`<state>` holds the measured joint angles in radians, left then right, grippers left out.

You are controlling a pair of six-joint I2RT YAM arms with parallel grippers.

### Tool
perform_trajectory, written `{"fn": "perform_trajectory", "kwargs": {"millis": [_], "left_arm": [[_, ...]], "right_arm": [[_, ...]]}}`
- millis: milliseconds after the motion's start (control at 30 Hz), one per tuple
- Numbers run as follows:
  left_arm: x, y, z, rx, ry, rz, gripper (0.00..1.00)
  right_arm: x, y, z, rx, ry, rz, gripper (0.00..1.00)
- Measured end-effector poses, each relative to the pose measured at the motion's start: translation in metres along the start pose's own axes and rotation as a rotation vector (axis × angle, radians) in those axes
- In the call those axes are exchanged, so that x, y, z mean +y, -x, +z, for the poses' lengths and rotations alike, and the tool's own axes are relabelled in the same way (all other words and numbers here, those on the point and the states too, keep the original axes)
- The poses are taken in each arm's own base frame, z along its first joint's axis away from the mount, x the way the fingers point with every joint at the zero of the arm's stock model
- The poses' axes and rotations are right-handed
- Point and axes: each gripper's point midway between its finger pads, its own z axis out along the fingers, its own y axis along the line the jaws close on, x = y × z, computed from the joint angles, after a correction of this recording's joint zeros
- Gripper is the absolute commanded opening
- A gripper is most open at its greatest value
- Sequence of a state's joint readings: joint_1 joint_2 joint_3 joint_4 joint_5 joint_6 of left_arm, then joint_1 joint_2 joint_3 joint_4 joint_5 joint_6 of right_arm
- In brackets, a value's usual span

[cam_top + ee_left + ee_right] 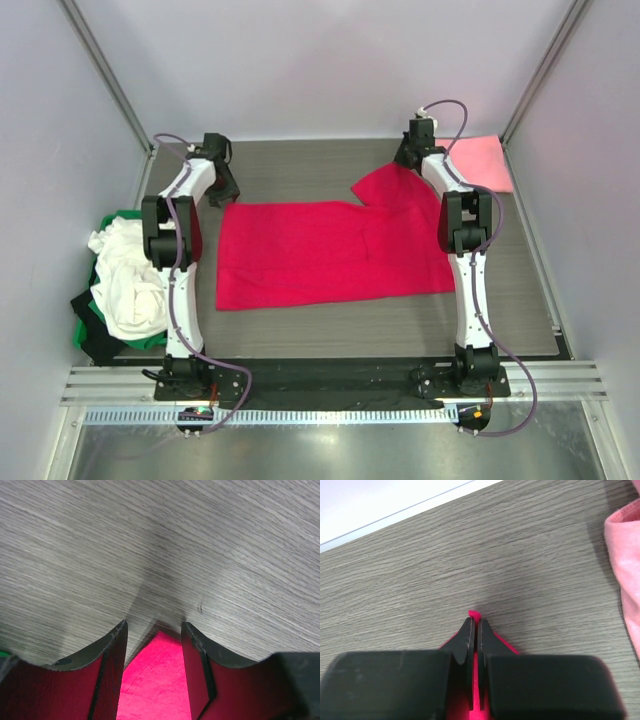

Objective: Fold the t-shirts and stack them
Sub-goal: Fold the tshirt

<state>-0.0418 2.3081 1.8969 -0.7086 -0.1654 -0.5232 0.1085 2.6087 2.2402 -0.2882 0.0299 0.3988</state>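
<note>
The crimson-red t-shirt (330, 250) lies spread flat mid-table. My left gripper (228, 190) is open over its far-left corner; in the left wrist view the gripper (154, 627) has the red corner (155, 675) between its spread fingers, not pinched. My right gripper (408, 158) is shut on the shirt's far-right part, pulling it up into a peak; in the right wrist view the gripper (474, 622) pinches a bit of red cloth (475, 614). The light pink t-shirt (478, 160) lies flat at the far right, also in the right wrist view (625, 555). The white t-shirt (125, 280) is crumpled at the left.
A green crate (110, 222) stands off the table's left edge under the white shirt, with dark cloth (95, 340) beside it. White walls close in the back and sides. The wood-grain table (300, 320) ends at a metal rail in front.
</note>
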Motion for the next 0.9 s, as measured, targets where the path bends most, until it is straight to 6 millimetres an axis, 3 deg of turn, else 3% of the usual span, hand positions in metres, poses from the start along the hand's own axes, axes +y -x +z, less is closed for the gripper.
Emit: {"fn": "perform_trajectory", "kwargs": {"millis": [200, 367, 467, 533, 567, 767, 900], "left_arm": [[-0.003, -0.004, -0.001, -0.017, 0.038, 0.032, 0.44], [-0.011, -0.009, -0.003, -0.021, 0.047, 0.055, 0.31], [-0.013, -0.011, -0.004, -0.02, 0.049, 0.058, 0.19], [-0.013, -0.012, -0.005, -0.019, 0.053, 0.059, 0.03], [-0.013, -0.012, -0.005, -0.018, 0.058, 0.062, 0.0], [-0.008, -0.017, -0.008, 0.0, 0.085, 0.071, 0.0], [-0.005, -0.021, -0.011, 0.016, 0.095, 0.076, 0.0]], "right_arm": [[0.001, 0.0, 0.0, 0.003, 0.016, 0.001, 0.01], [0.001, 0.0, 0.0, 0.008, 0.033, 0.005, 0.01], [0.001, 0.0, 0.001, 0.008, 0.039, 0.006, 0.01], [0.001, 0.0, 0.001, 0.008, 0.042, 0.006, 0.01], [0.002, 0.0, 0.001, 0.007, 0.043, 0.006, 0.01], [0.004, -0.001, -0.001, 0.012, 0.061, -0.004, 0.01], [0.003, -0.009, -0.013, 0.049, 0.07, -0.031, 0.01]]}}
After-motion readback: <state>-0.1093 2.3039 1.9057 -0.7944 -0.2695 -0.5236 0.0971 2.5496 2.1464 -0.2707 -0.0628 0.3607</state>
